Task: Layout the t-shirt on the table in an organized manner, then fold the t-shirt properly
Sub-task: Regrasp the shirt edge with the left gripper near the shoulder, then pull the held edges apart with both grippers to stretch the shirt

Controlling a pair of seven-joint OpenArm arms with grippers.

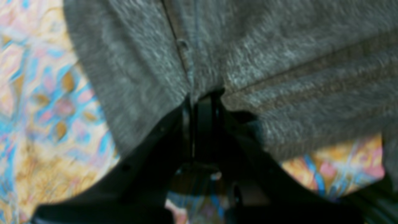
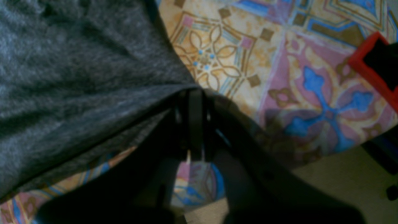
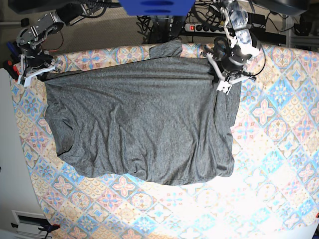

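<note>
At the base view's left edge, the right pincer [image 3: 31, 74] is clamped on a corner of the t-shirt [image 3: 139, 119]; in its wrist view the grey cloth spreads away to the left of the closed tips [image 2: 195, 93]. From there the garment stretches rightward across the worktop [image 3: 279, 149], lying mostly flat with wrinkles. At its far-right upper corner the left pincer [image 3: 225, 82] is shut on the fabric too, which fans out above and to both sides of the tips [image 1: 202, 99].
</note>
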